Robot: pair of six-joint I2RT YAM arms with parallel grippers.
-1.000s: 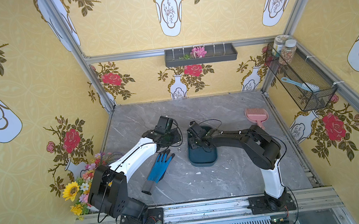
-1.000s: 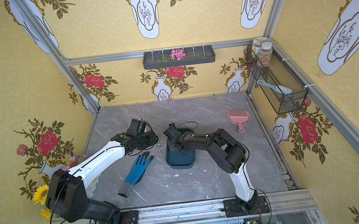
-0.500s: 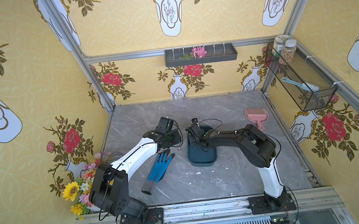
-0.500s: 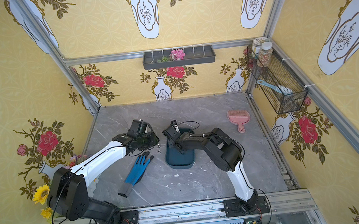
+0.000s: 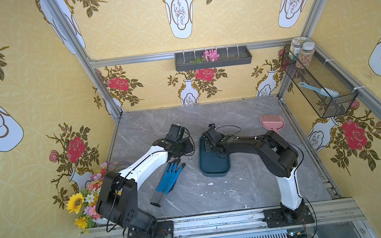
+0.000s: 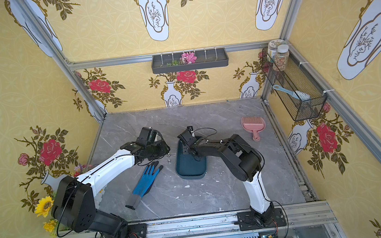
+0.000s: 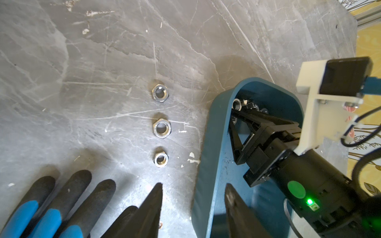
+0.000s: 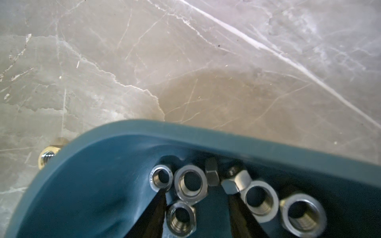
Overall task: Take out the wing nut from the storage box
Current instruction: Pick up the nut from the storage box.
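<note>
Top views: the storage box (image 5: 214, 164) lies on the table (image 5: 192, 196), with the right gripper (image 5: 207, 143) dipped into its far end. Left wrist: fingers of the left gripper (image 7: 193, 186) stand apart, astride the box rim. Right wrist: the right gripper's fingers (image 8: 156, 212) are narrowly parted among hex nuts (image 8: 190, 183), clamping none.

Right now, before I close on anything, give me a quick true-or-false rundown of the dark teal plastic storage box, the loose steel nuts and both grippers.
1. Three silver hex nuts lie in a row on the grey marble tabletop, outside the dark teal plastic storage box. True.
2. A blue and black work glove lies on the tabletop. True.
3. The right gripper hovers over that glove. False: it reaches into the box, jaws apart among the steel nuts clustered there.
4. The left gripper is clamped shut. False: its fingers stand apart, one on each side of the box's rim.
</note>
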